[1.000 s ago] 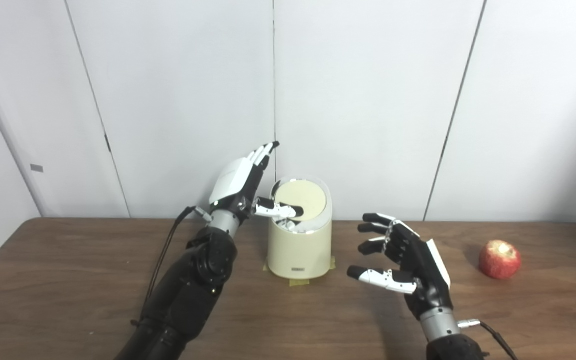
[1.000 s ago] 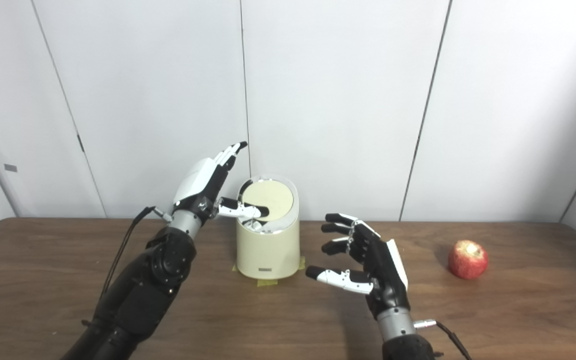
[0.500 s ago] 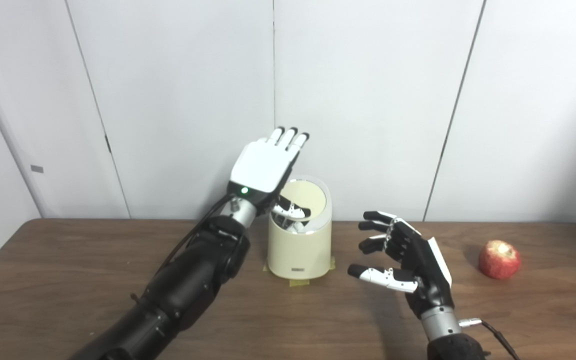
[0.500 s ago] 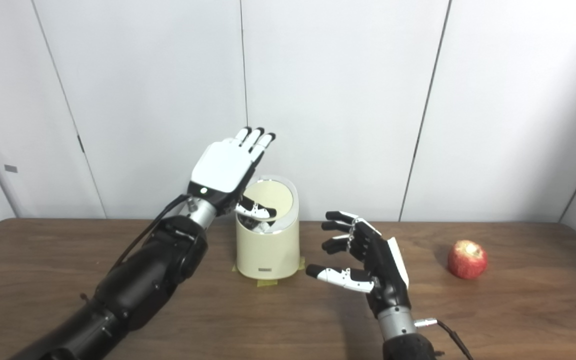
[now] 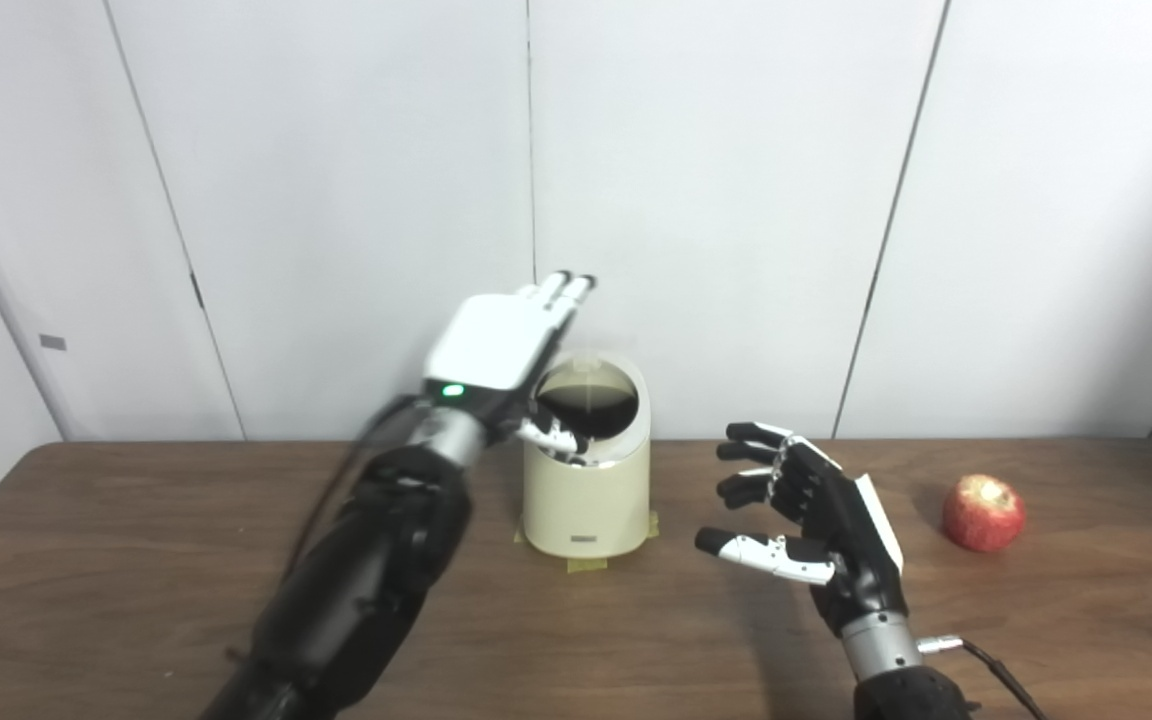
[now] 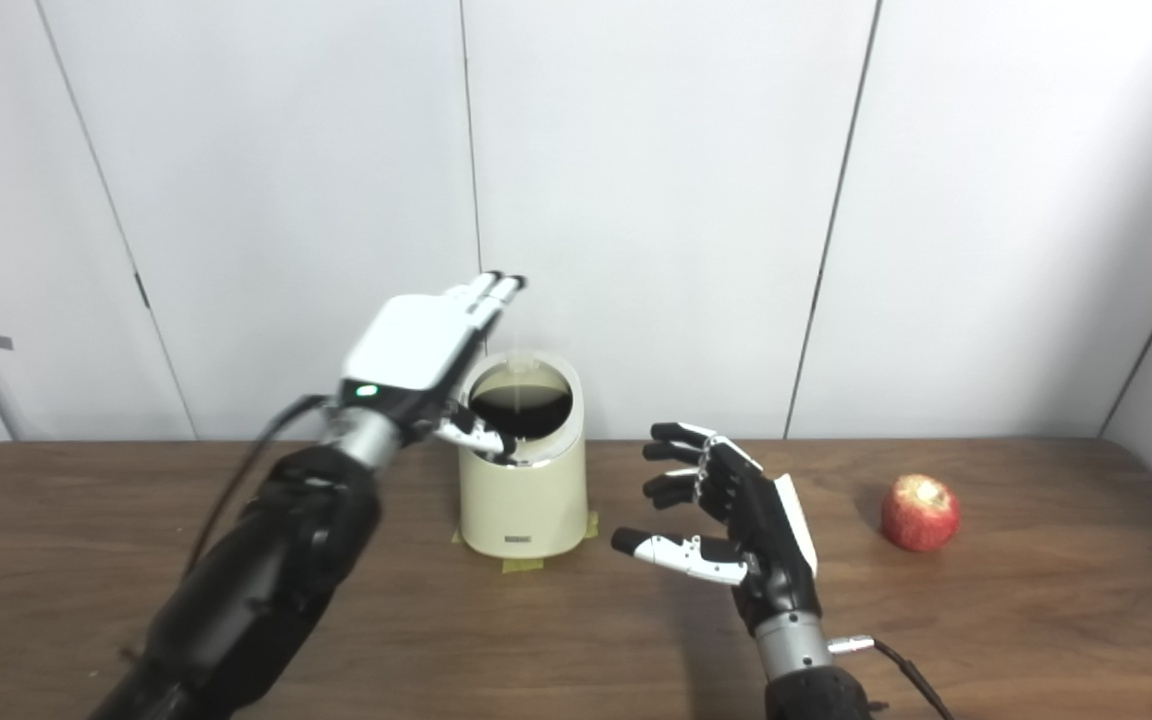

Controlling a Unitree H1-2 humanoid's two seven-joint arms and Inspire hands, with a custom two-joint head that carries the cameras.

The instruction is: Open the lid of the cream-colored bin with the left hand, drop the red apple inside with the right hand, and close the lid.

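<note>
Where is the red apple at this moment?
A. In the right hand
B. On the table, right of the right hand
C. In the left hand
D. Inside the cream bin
B: the red apple sits on the table, clear of the open right hand.

surface: dark brown wooden table (image 5: 136,560), wood grain running left to right, its far edge against the white panelled wall
cream-colored bin (image 5: 586,500): stands upright on the table near its far edge, left of the middle, its top showing a dark opening
tape (image 5: 586,563): yellowish pieces stuck to the table under the bin's base, showing at its front and sides
red apple (image 5: 983,513): rests on the table far to the right, well apart from the bin
</note>
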